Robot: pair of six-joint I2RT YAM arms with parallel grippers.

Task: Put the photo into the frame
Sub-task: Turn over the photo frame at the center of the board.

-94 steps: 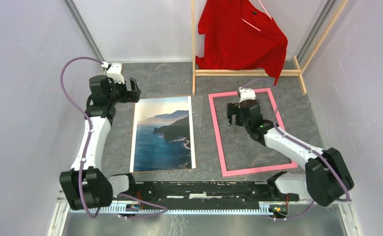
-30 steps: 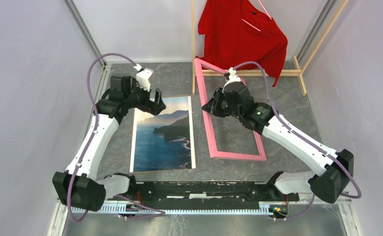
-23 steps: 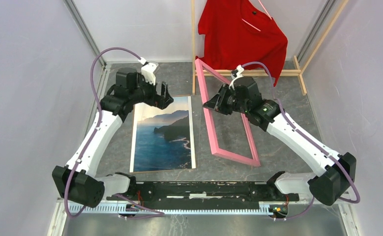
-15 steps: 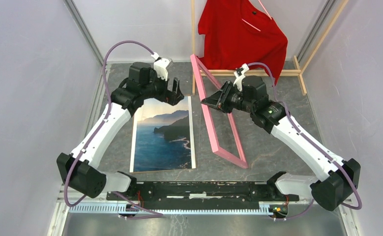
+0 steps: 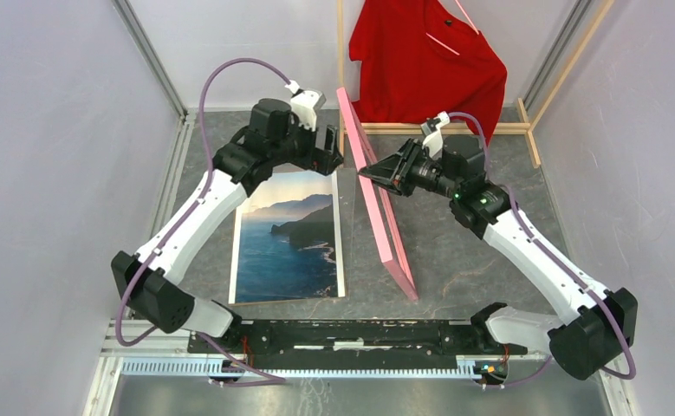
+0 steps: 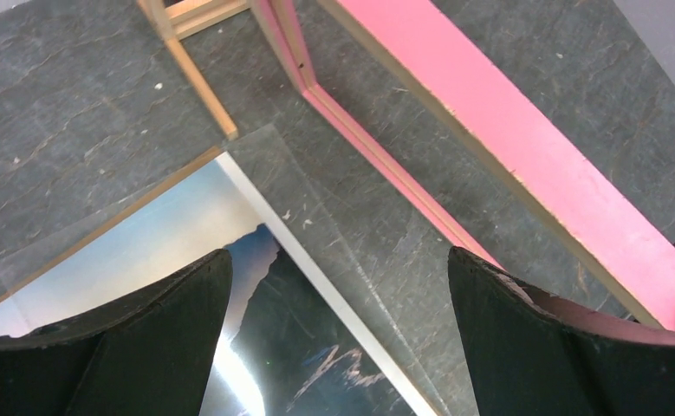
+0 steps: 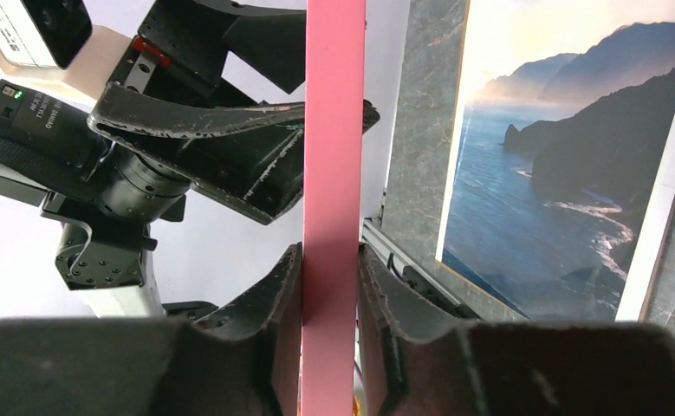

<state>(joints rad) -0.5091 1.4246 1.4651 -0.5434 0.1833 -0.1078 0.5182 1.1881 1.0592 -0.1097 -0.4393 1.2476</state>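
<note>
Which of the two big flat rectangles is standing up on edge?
The thin pink picture frame, clamped in the right gripper; the seascape photo lies flat.

You had a red shirt (image 5: 429, 61) hanging on the wooden rack (image 5: 340, 87) at the far side of the grey table (image 5: 481, 260); a clear sheet (image 6: 303, 208) lay flat beside the rack's foot.

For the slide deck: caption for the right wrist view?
Right gripper shut on an edge of the pink frame, seascape photo lying flat beyond.
</note>
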